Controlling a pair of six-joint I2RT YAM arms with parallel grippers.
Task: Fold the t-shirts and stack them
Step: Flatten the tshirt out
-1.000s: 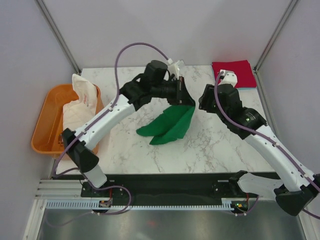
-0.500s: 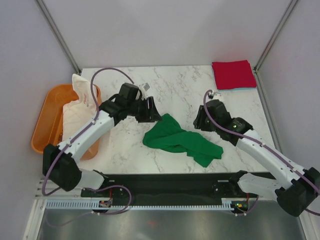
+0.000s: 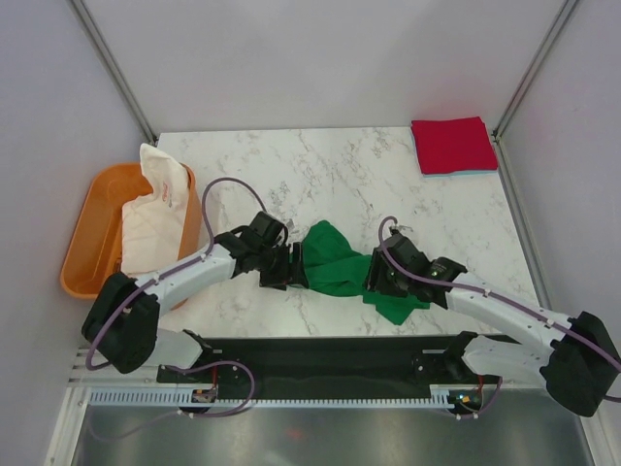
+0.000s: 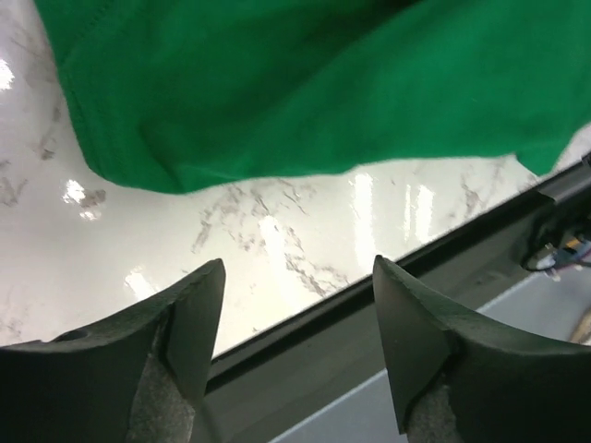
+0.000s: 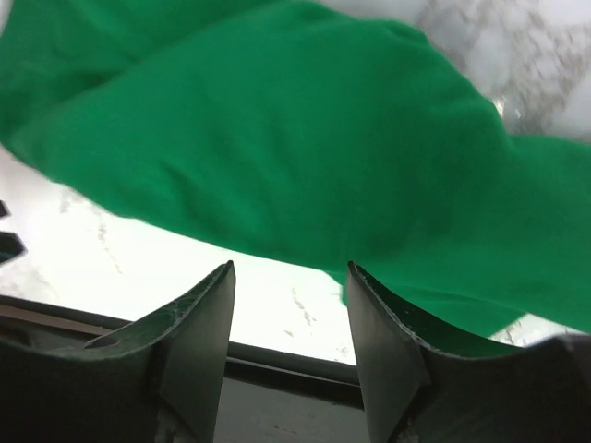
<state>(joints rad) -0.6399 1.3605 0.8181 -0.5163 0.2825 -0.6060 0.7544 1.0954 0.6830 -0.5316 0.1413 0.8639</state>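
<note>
Flanking grippers: the left gripper (image 3: 291,268) (image 4: 297,268) and right gripper (image 3: 375,277) (image 5: 291,269) sit low over the marble, one at each end of the green t-shirt (image 3: 338,264); each has its fingers spread apart with nothing between them.
Green t-shirt: bunched on the table between the two grippers, just ahead of both pairs of fingertips.
Surface: white, grey-veined, glossy marble table (image 3: 291,170), with a black rail (image 3: 320,354) along its near edge, close to both grippers.
Red t-shirt (image 3: 453,144): folded flat at the far corner, well beyond the right gripper.
White t-shirt (image 3: 155,209): draped in the orange tub (image 3: 82,243), off the table, outboard of the left gripper.
Room: plain pale walls, metal corner posts.
</note>
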